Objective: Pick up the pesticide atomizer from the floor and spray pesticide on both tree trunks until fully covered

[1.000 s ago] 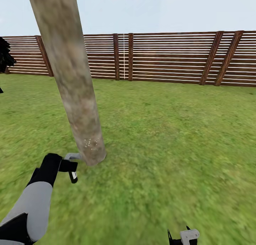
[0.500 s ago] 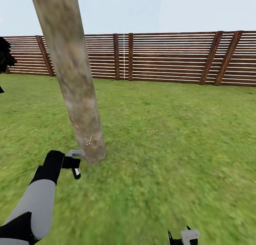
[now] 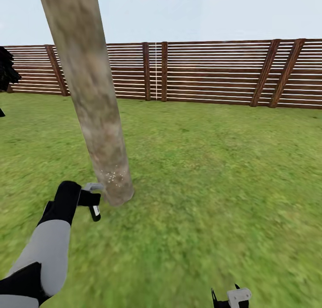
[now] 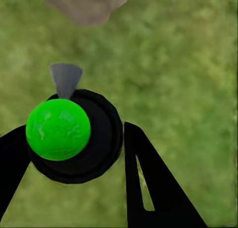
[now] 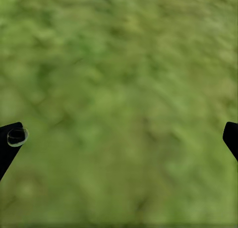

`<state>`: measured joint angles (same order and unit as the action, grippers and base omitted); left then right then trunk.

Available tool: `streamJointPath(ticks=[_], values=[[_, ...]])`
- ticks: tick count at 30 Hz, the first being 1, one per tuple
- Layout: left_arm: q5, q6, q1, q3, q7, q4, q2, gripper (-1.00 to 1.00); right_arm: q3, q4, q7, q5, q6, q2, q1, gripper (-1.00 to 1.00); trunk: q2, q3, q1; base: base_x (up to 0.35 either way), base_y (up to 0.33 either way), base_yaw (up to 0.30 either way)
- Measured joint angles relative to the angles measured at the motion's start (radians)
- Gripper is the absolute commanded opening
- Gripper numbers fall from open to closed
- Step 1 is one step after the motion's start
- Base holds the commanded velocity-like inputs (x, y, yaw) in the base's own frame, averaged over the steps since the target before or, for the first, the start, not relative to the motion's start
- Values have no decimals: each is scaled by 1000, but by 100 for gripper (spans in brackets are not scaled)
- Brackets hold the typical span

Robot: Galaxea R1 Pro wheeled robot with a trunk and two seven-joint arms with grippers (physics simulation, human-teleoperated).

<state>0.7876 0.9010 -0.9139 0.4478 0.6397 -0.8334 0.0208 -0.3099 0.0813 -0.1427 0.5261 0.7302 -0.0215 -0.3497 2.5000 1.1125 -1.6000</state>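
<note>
A leaning tree trunk (image 3: 94, 111) of blotchy grey-beige bark rises from the grass (image 3: 201, 187). Whitish-yellow pesticide specks (image 3: 112, 176) dot the bark just above its base. My left gripper (image 3: 87, 199) is shut on the pesticide atomizer (image 3: 94, 209), a small black bottle held close to the trunk's foot. In the left wrist view the atomizer (image 4: 101, 139) sits between the black fingers (image 4: 141, 183), with a green round spot on top and its grey nozzle (image 4: 65, 79) pointing at the trunk base (image 4: 87, 5). My right gripper (image 3: 230, 297) hangs low, open over bare grass (image 5: 119, 79).
A brown slatted wooden fence (image 3: 214, 71) closes off the far side of the lawn. Dark jagged foliage (image 3: 6, 71) pokes in at the left edge. Open grass stretches to the right of the trunk.
My left arm has risen slightly and moved closer to the trunk with the atomizer. More specks show on the bark, a little higher than before.
</note>
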Motion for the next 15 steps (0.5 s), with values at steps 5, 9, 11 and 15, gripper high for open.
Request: streamJointPath(ticks=[5,9,11,15], values=[[5,102,-23,-115,82,-89,-49,-100,0,0,0,0,0,0,0,100,0,0,0,0,0,0],[18,100,-25,-116,129,-84,19,-100,0,0,0,0,0,0,0,100,0,0,0,0,0,0],[11,103,-25,-116,131,-81,36,-100,0,0,0,0,0,0,0,100,0,0,0,0,0,0],[-2,110,-25,-158,145,-79,19,-100,0,0,0,0,0,0,0,100,0,0,0,0,0,0]])
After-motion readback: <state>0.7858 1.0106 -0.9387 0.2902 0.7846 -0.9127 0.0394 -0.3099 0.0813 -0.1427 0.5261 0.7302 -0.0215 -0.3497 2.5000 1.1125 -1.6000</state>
